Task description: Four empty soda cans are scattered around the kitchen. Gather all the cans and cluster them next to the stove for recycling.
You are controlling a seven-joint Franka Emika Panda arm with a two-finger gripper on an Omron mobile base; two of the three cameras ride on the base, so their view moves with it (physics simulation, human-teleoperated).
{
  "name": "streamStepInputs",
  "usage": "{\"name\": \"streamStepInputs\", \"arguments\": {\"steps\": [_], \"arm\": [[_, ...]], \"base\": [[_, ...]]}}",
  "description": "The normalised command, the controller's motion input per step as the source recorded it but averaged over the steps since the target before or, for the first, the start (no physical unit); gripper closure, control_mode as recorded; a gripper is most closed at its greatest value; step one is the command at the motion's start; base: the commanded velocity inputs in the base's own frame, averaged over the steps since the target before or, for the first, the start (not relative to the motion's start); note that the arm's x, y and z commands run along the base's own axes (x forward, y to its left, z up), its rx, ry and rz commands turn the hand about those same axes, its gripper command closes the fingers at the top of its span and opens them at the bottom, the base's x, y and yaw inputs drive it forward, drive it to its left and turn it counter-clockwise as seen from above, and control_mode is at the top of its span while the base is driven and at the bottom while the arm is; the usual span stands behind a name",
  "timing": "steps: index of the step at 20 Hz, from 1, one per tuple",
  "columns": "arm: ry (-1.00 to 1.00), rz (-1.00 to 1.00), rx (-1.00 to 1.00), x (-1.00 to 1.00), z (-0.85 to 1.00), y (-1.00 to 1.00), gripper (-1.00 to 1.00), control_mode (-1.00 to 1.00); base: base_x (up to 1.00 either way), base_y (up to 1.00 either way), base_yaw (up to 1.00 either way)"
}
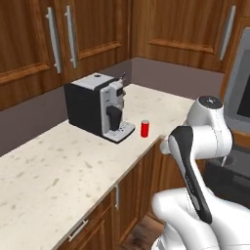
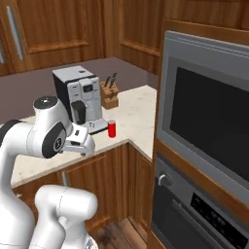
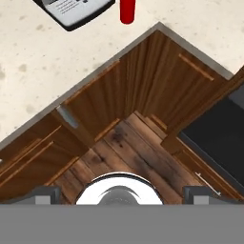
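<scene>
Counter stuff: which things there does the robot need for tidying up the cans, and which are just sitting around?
For the job:
- soda can, red, standing upright on the counter just beside the coffee machine's tray
- claw, open, over the floor, nothing in it

Just sitting there:
- coffee machine
- knife block in the corner
- wall oven
- cupboards

Coffee machine (image 1: 100, 106) on the speckled counter (image 1: 53, 176) (knife block (image 2: 110, 96) behind), wall oven (image 2: 206, 131) right
</scene>
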Motion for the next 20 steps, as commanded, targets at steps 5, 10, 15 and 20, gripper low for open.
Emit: {"name": "streamStepInputs", "arguments": {"steps": [5,10,15,20], "arm": [[0.00,0.00,0.00,0.00,0.00,0.00,-1.00,1.00],[0.00,0.00,0.00,0.00,0.00,0.00,-1.00,1.00],[0.00,0.00,0.00,0.00,0.00,0.00,-1.00,1.00],[0.00,0.00,0.00,0.00,0.00,0.00,-1.00,1.00]], "base": [[0.69,0.00,0.12],[0.70,-0.13,0.10],[0.36,-0.35,0.14],[0.12,-0.14,0.10]]}}
